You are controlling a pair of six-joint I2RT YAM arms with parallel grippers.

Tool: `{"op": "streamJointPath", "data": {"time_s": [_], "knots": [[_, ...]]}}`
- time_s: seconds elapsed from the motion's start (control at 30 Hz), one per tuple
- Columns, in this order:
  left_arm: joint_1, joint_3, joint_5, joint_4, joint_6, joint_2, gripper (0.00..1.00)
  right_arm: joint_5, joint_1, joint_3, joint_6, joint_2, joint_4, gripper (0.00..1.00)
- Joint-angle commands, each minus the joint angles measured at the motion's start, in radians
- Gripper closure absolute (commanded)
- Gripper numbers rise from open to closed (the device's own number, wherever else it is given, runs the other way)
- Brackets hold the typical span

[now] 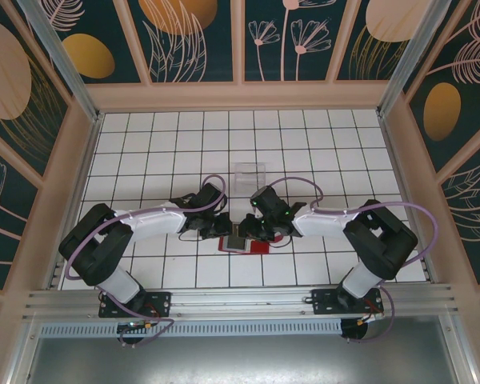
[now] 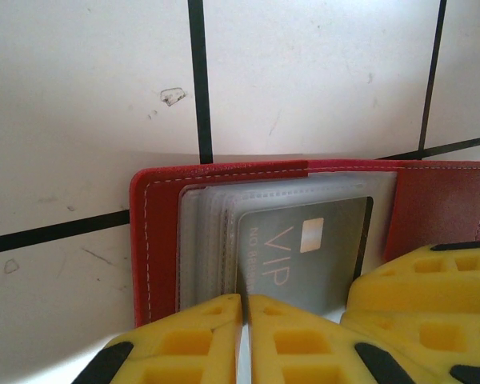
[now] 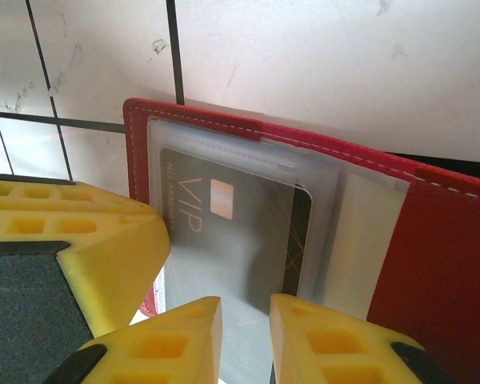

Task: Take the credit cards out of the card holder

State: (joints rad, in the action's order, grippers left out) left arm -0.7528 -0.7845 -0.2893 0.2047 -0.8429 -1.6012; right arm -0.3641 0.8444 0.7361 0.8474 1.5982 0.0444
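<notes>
The card holder (image 1: 261, 248) is a red wallet lying open on the white tiled table between the two arms. Its clear pockets face up in the left wrist view (image 2: 156, 240) and the right wrist view (image 3: 440, 264). A grey credit card (image 2: 320, 256) marked VIP sits in a pocket (image 3: 248, 232). My left gripper (image 2: 246, 302) (image 1: 226, 230) is almost shut, its tips at the card's near-left edge; whether it pinches a pocket edge I cannot tell. My right gripper (image 3: 246, 308) (image 1: 252, 228) is open a little, its fingers over the card's near end.
A clear plastic tray (image 1: 250, 174) stands on the table just beyond the wallet. The two grippers almost touch: the right one's yellow finger (image 2: 424, 296) sits beside the left one's, and the left one's finger (image 3: 72, 240) crowds the right wrist view. Wooden walls ring the table.
</notes>
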Motion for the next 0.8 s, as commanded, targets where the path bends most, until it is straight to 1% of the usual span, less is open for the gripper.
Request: {"op": "streamJointPath", "data": {"time_s": [0.0, 0.27, 0.53, 0.77], "knots": [[0.0, 0.016, -0.005, 0.018, -0.009, -0.006, 0.87, 0.025, 0.006, 0.02, 0.002, 0.015, 0.034, 0.74], [0.0, 0.009, 0.005, 0.031, -0.009, 0.0, 0.87, 0.072, 0.005, 0.029, -0.01, -0.007, 0.095, 0.67], [0.0, 0.0, 0.016, 0.047, -0.007, 0.003, 0.87, 0.115, 0.006, 0.044, -0.021, -0.033, 0.148, 0.64], [0.0, -0.007, 0.017, 0.053, -0.004, -0.005, 0.86, 0.116, 0.005, 0.056, -0.023, -0.062, 0.157, 0.64]]}}
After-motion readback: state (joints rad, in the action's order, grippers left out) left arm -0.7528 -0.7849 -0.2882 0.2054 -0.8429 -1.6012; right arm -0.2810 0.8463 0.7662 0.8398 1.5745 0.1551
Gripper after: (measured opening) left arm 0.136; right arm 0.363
